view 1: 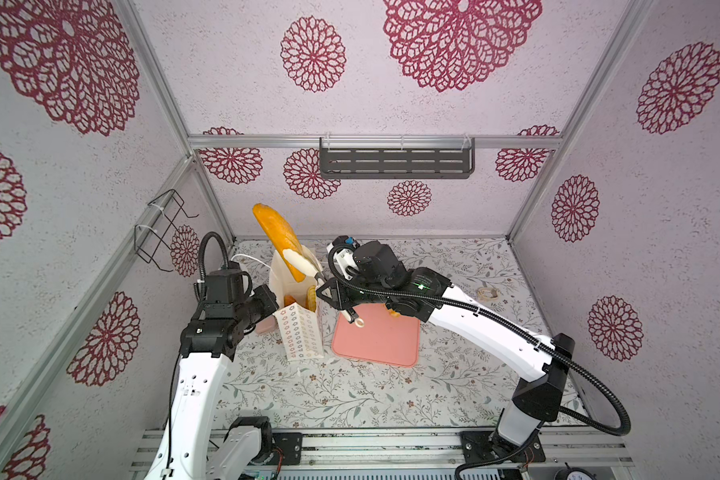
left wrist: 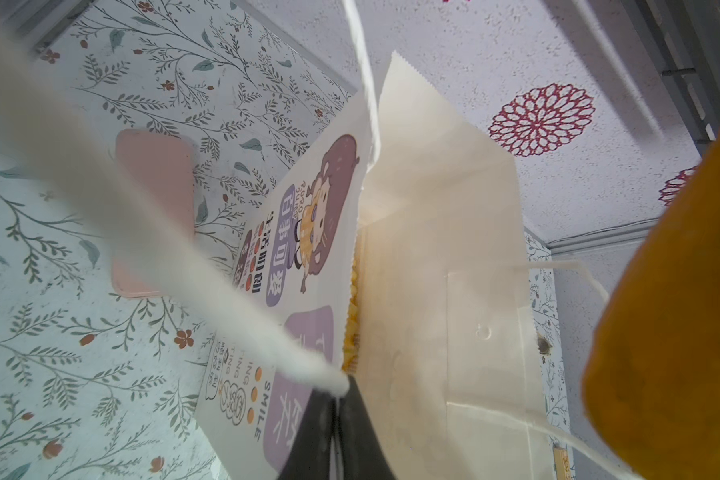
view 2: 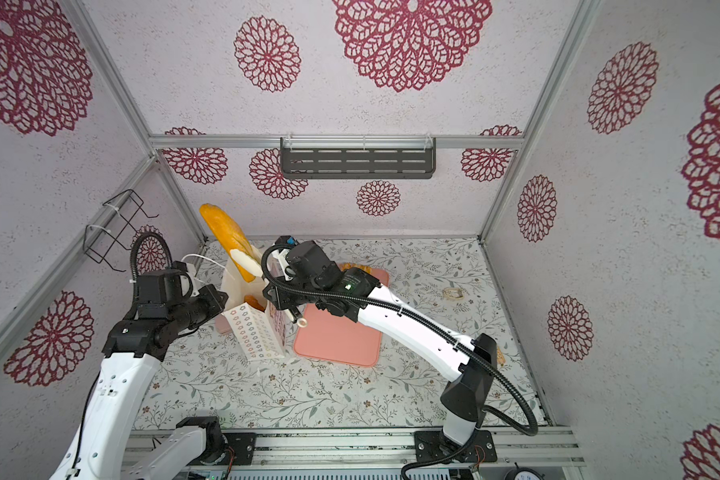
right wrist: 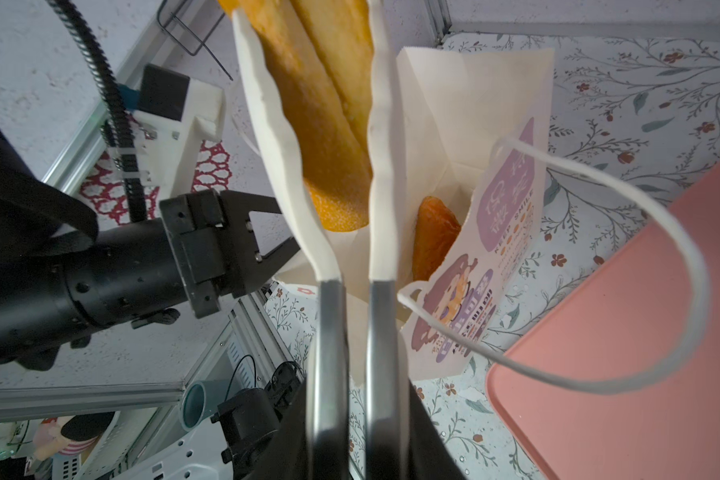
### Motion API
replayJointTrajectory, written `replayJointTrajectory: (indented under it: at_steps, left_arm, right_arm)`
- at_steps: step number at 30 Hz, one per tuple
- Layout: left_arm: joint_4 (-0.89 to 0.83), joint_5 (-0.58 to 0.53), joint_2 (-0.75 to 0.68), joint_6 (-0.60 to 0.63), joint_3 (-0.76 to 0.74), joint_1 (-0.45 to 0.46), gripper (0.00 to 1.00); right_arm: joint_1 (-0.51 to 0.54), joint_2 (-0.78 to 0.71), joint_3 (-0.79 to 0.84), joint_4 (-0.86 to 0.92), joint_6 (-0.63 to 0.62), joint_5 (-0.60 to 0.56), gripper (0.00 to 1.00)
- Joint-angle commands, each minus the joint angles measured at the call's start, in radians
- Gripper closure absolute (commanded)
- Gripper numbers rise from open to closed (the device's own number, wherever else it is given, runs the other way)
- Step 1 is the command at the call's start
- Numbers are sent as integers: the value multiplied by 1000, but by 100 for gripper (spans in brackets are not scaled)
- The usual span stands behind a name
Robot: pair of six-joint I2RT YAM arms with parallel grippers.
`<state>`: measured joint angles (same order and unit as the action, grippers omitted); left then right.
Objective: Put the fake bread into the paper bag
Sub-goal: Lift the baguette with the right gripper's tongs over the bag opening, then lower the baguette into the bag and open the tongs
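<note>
The paper bag (view 1: 304,336) (view 2: 258,336) stands open on the table, left of centre. My left gripper (view 1: 273,301) (view 2: 223,297) (left wrist: 337,399) is shut on the bag's left rim where the cord handle (left wrist: 184,249) comes out. My right gripper (view 1: 325,291) (view 2: 278,297) (right wrist: 356,436) is shut on metal tongs (right wrist: 329,353). The tongs' cream tips (view 1: 298,262) clamp a long baguette (view 1: 273,232) (view 2: 221,228) (right wrist: 308,124). It stands steeply with its lower end inside the bag mouth. Other fake bread lies in the bag (view 1: 310,297) (right wrist: 433,237).
A pink tray (view 1: 375,345) (view 2: 337,340) (right wrist: 641,332) lies right of the bag, with a golden pastry (view 2: 358,266) at its far edge. A smaller pink slab (view 1: 265,328) (left wrist: 154,208) lies left of the bag. A pale ring (view 1: 488,293) sits far right.
</note>
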<state>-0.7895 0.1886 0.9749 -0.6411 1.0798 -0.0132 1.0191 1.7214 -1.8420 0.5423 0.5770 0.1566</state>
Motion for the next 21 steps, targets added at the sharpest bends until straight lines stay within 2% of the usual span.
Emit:
replayJointTrajectory:
  at_steps: [1, 15, 21]
  left_arm:
    - [26, -6, -12, -9, -12, -6, 92]
    - [24, -12, -10, -11, -10, -7, 94]
    - [26, -11, -5, -10, -4, -7, 94]
  right_arm:
    - [7, -63, 18, -45, 3, -24, 71]
    - [15, -133, 140, -44, 18, -31, 70]
    - [16, -141, 161, -36, 17, -26, 65]
